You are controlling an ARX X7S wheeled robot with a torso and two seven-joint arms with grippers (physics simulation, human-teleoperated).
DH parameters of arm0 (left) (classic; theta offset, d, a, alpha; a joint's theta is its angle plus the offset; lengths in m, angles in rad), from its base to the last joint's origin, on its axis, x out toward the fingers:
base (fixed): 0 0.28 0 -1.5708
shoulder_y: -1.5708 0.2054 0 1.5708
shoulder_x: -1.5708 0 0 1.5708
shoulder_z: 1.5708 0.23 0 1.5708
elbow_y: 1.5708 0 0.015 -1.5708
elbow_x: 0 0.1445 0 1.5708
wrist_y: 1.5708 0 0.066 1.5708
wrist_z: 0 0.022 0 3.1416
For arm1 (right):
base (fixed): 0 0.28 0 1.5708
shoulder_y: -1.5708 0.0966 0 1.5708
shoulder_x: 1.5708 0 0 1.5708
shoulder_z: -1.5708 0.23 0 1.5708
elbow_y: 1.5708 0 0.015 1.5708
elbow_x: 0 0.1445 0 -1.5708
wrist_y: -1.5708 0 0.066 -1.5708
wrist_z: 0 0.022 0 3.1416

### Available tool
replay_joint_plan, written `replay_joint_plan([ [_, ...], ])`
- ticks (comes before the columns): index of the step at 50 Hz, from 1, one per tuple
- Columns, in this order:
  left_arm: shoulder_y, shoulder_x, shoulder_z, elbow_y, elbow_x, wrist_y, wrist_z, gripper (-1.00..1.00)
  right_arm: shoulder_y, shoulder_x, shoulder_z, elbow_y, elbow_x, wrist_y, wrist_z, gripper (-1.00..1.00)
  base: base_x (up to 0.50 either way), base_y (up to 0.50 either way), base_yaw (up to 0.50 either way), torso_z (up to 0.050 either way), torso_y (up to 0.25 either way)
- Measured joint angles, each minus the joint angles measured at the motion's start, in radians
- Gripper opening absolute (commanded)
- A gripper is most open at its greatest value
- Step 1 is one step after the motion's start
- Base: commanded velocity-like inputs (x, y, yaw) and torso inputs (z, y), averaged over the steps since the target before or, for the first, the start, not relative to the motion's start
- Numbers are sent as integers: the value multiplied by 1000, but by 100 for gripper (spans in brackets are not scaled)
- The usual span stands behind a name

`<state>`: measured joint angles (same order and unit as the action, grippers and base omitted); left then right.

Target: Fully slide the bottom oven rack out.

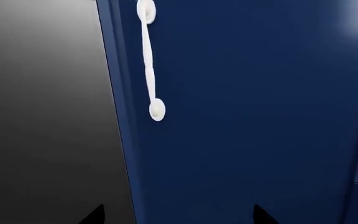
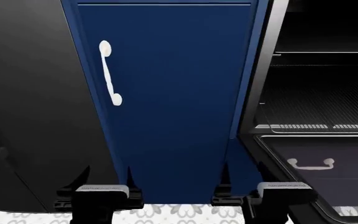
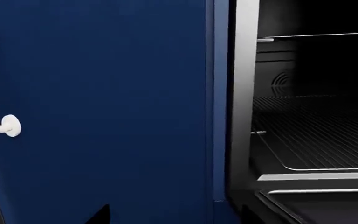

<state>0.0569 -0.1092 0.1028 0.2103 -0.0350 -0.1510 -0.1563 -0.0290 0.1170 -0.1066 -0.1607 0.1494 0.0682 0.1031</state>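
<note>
The oven (image 2: pixel 263 70) is at the right, its silver-grey frame (image 3: pixel 241 93) around a black interior. Its dark glass door (image 2: pixel 328 158) hangs folded down in front. Inside, the bottom oven rack (image 2: pixel 316 100) (image 3: pixel 316 135), a fine wire grid, lies low within the cavity, its front edge just behind the frame. A thinner upper rack (image 2: pixel 322 52) sits above it. My left gripper (image 2: pixel 104 179) (image 1: pixel 177 214) is open, facing the navy cabinet and holding nothing. My right gripper (image 2: pixel 244 177) (image 3: pixel 175 214) is also open and holds nothing, just left of the oven door's near corner.
A navy blue cabinet door (image 2: pixel 173 93) with a white handle (image 2: pixel 110 72) (image 1: pixel 149 60) fills the middle. A tall black panel (image 2: pixel 24 93) (image 1: pixel 42 93) stands left of it. Patterned floor tiles (image 2: pixel 179 212) show below the cabinet.
</note>
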Motion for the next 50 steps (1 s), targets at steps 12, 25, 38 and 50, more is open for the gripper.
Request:
replay_joint_plan([
  [12, -173, -61, -112, 499, -162, -737, -49, 100, 132, 102, 135, -529, 330, 570, 136, 100, 0, 0, 0, 0, 0],
  [25, -595, -380, -267, 614, -1210, -1097, -782, 100, 495, 371, 291, -756, 1118, 911, 644, 100, 0, 0, 0, 0, 0],
  [38, -946, -660, -159, 564, -1921, -1037, -1201, 100, 827, 620, 246, -772, 1655, 929, 1010, 100, 0, -165, 0, 0, 0],
  [50, -1061, -757, -126, 545, -2099, -1017, -1281, 100, 952, 744, 231, -756, 1839, 927, 1126, 100, 0, -500, 0, 0, 0],
])
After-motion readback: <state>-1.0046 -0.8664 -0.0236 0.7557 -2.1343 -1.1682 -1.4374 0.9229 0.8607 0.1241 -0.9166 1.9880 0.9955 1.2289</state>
